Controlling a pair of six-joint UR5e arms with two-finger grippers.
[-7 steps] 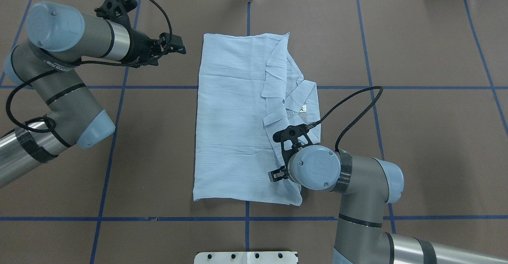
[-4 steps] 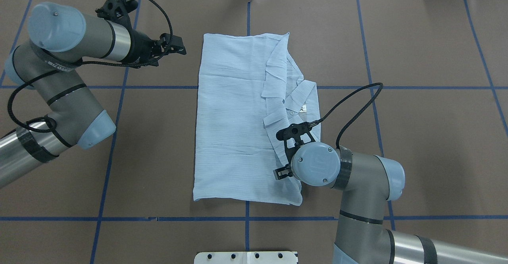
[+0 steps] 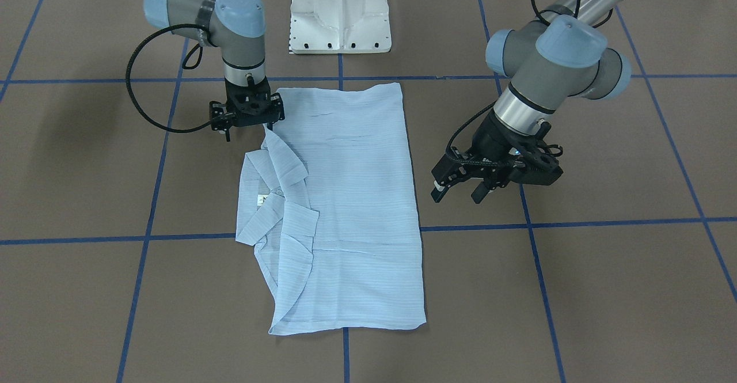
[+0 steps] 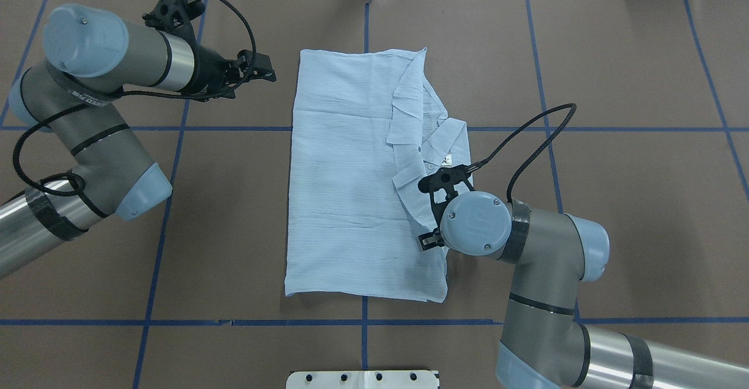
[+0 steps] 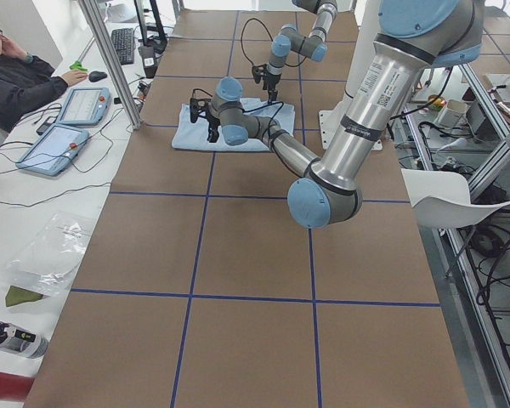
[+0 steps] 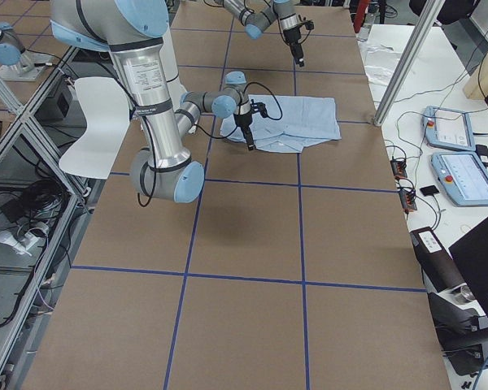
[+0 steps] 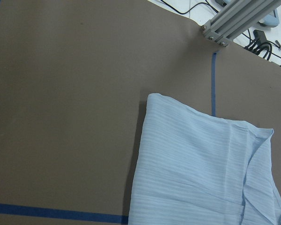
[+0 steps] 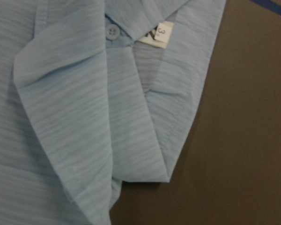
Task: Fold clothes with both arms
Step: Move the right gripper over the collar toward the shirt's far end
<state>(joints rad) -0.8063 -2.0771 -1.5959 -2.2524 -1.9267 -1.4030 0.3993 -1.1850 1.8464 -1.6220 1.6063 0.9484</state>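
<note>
Working across the overhead view from the left, I found the left gripper (image 4: 262, 68) hanging above bare table (image 4: 643, 231) at about 10 o'clock from the shirt (image 4: 345, 172), near its far corner but not touching it, with the jaws apart and nothing between them. The shirt lay at the middle of the table as a tall rectangle, long edges at 9 and 3 o'clock, with the collar (image 4: 436, 140) bunched along the 3 o'clock side. I judged the cloth thin, light and limp, so it would sag and slide unless pinched at corners or along a hem through every layer; a pinch at the collar would likely drag the folds loose. The right gripper (image 4: 430, 240) sat low over the shirt's edge at about 4 o'clock, just below the collar, and its jaws were apart. Bare table ran round the shirt on all sides, the white pedestal (image 4: 363, 379) at 6 o'clock lying well apart from it.
</note>
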